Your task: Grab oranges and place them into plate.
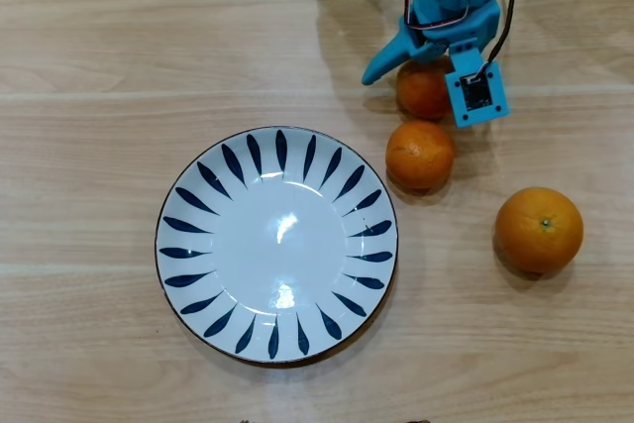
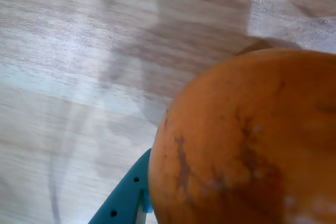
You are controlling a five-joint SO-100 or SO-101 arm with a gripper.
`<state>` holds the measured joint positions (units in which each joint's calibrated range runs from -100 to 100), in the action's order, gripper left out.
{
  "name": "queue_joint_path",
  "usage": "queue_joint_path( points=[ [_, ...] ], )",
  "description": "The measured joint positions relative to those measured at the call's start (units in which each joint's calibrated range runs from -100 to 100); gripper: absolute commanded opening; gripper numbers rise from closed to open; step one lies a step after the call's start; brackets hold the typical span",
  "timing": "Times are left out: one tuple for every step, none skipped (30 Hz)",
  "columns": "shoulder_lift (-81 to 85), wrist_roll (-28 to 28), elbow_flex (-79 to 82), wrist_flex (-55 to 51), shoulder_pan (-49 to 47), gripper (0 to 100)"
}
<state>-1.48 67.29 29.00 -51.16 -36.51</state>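
The jaws (image 1: pixel 428 74) straddle the topmost orange (image 1: pixel 422 92) in the upper right of the overhead view, spread wide enough to take it; whether they already press it cannot be told. A second orange (image 1: pixel 420 155) sits just below, a larger one (image 1: pixel 539 230) lower right. The plate (image 1: pixel 188 207) lies empty at centre on the table (image 1: pixel 99 47).
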Motion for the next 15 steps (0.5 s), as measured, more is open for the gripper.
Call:
queue_joint_path(
  points=[
    [0.0,0.0,0.0,0.0,0.0,51],
    [0.0,0.0,0.0,0.0,0.0,51],
    [0.0,0.0,0.0,0.2,0.0,51],
    [0.0,0.0,0.0,1.0,0.0,51],
    [0.0,0.0,0.0,2.2,0.0,51],
    [0.0,0.0,0.0,3.6,0.0,51],
    [0.0,0.0,0.1,4.8,-0.1,51],
    [0.0,0.0,0.2,5.9,-0.1,51],
    [0.0,0.0,0.2,6.5,-0.2,51],
    [0.0,0.0,0.2,7.1,-0.2,51],
    [0.0,0.0,0.2,7.2,-0.2,51],
    [0.0,0.0,0.2,7.3,-0.2,50],
    [0.0,0.0,0.2,7.5,-0.2,47],
    [0.0,0.0,0.2,7.5,-0.2,43],
    [0.0,0.0,0.2,7.5,-0.2,39]
  ],
)
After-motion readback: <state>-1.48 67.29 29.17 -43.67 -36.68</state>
